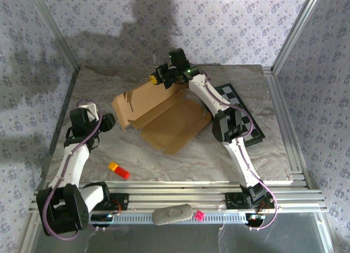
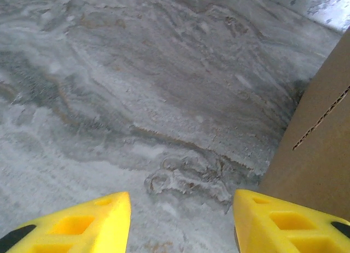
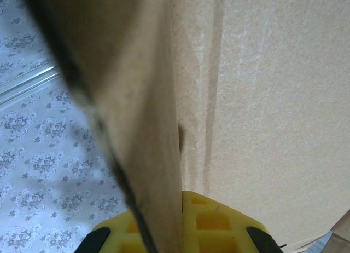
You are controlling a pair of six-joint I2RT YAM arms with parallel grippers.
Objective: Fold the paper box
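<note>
The paper box (image 1: pixel 169 119) is a brown cardboard sheet lying mid-table with its back and left flaps raised. At the box's far edge, my right gripper (image 1: pixel 159 78) is shut on the raised back flap. In the right wrist view that flap (image 3: pixel 147 127) runs edge-on between the yellow fingers (image 3: pixel 219 225), with the box panel (image 3: pixel 273 99) behind. My left gripper (image 1: pixel 109 121) stands just left of the box's left flap. In the left wrist view it (image 2: pixel 183 209) is open over bare table, its right finger (image 2: pixel 290 223) close beside the cardboard wall (image 2: pixel 317 149).
A black-and-white checkered board (image 1: pixel 240 108) lies under the right arm at the right. A small orange-red block (image 1: pixel 118 170) sits near the front left. A grey object (image 1: pixel 172 214) and a pink cube (image 1: pixel 200 214) rest on the front rail. Patterned walls enclose the table.
</note>
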